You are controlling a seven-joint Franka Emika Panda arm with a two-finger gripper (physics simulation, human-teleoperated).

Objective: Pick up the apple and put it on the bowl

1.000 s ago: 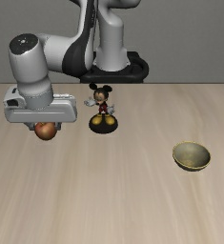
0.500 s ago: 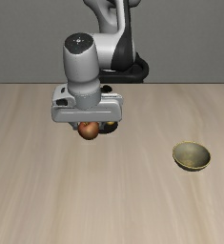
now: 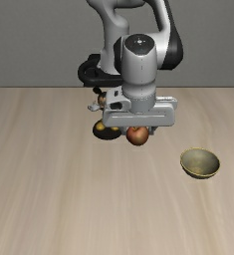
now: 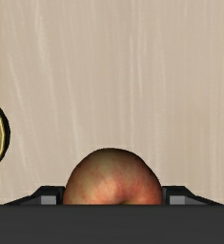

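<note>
Pinching the apple [image 3: 138,137], the pincer [image 3: 138,130] has swung toward the exterior view's right, past the Mickey Mouse figurine [image 3: 102,128], nearer the bowl [image 3: 199,162].

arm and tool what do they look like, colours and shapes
The arm is glossy light grey, built of rounded, tube-like links with black sections at the joints and a round cap on the last link. The tool has a wide, boxy grey body.
</note>
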